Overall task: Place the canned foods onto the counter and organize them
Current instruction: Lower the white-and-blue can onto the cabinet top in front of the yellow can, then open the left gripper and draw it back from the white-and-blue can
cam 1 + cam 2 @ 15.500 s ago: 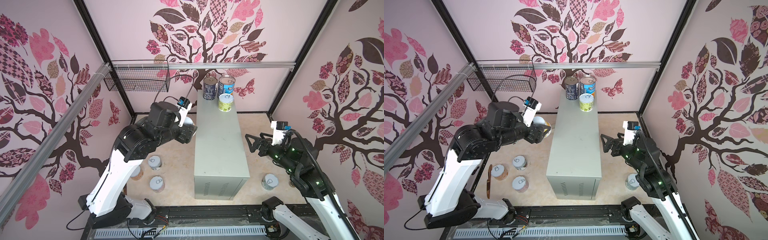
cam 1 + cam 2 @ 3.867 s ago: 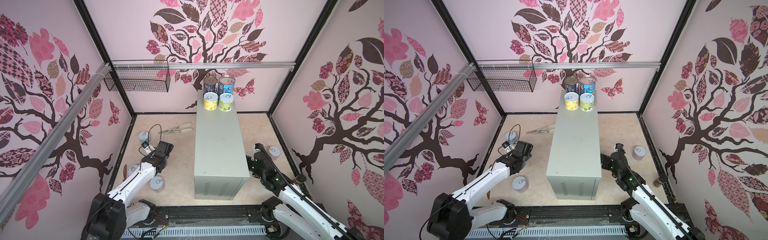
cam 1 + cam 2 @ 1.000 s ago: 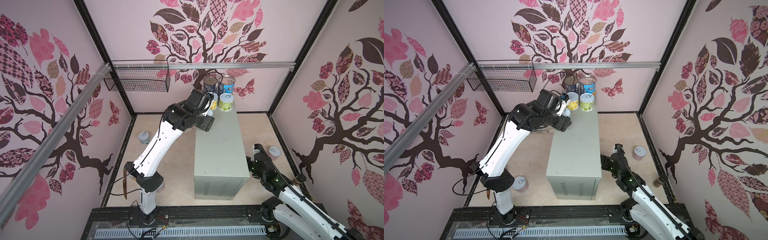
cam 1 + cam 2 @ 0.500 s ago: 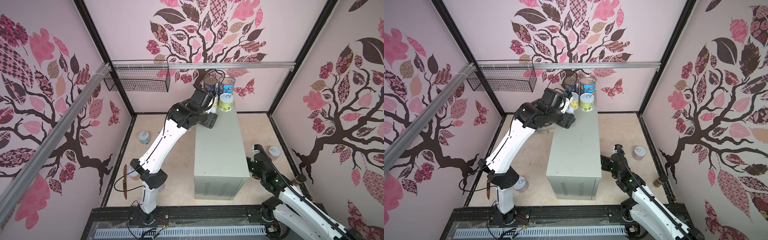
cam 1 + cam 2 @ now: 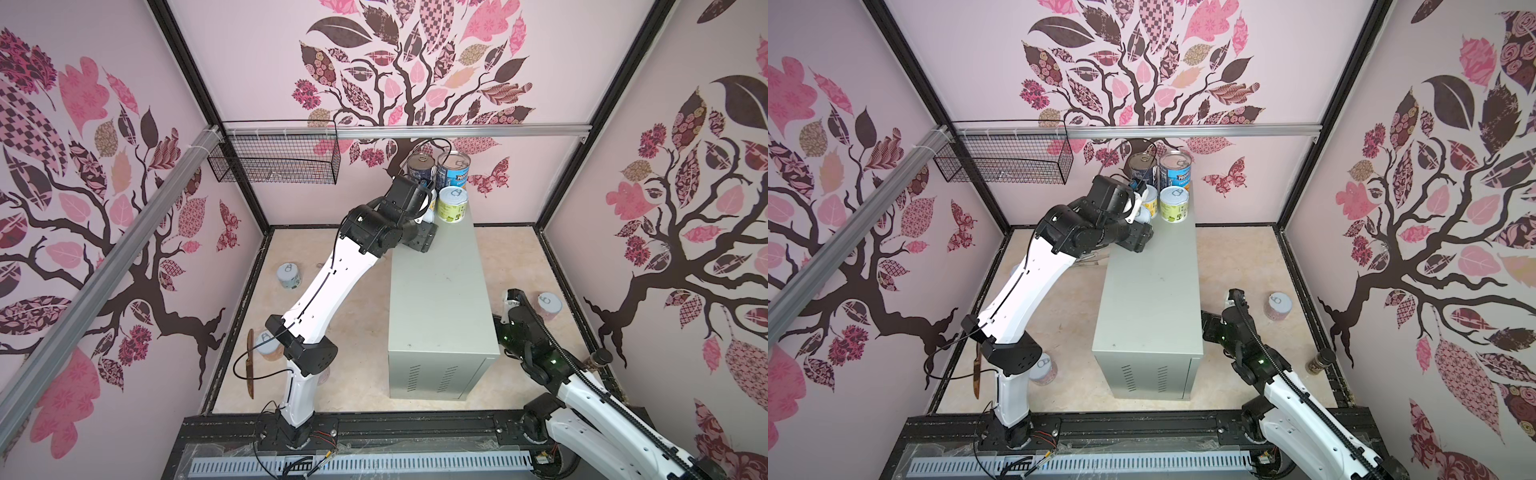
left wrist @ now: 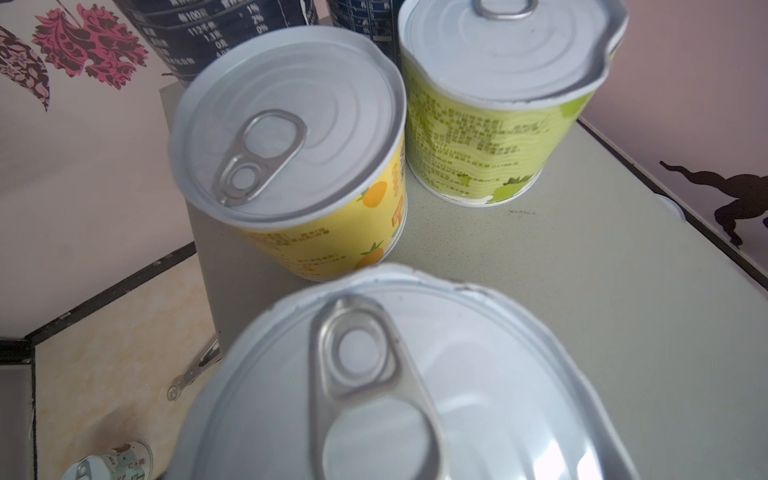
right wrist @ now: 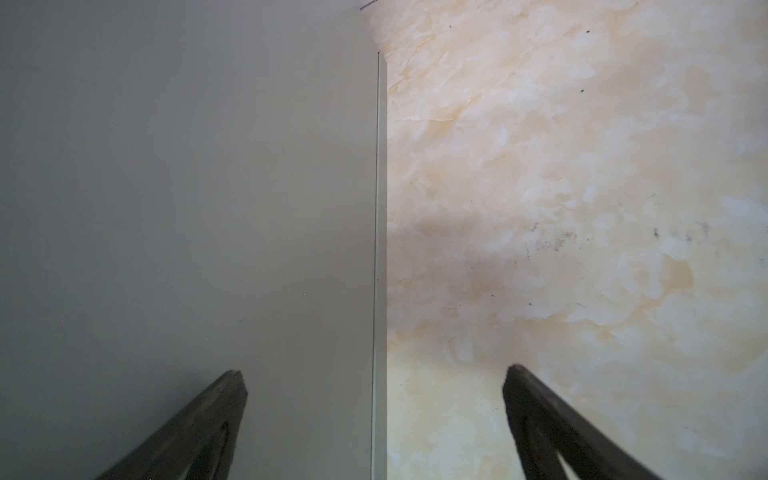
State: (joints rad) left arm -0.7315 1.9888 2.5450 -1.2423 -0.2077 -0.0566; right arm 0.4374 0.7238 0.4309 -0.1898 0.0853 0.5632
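gripping a short can [image 6: 395,395], left fingers [image 5: 1139,226] sit just beside the yellow can [image 6: 291,137] near the surface [image 6: 582,291] edge; its near half lies bare. right fingers [image 7: 199,424] gape wide, empty.

the left gripper [image 5: 1143,220] has brought a short can [image 6: 399,374] up from the floor [image 5: 357,270] to beside the yellow can [image 6: 332,232].

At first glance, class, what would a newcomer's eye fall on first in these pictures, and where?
The left end effector, raised at the far end of the grey-green counter, grips a pale-lidded can. Next to it stand four grouped cans: a navy can, a blue can, a yellow can and a green can. The right end effector hangs open, low beside the counter over the marbled floor.
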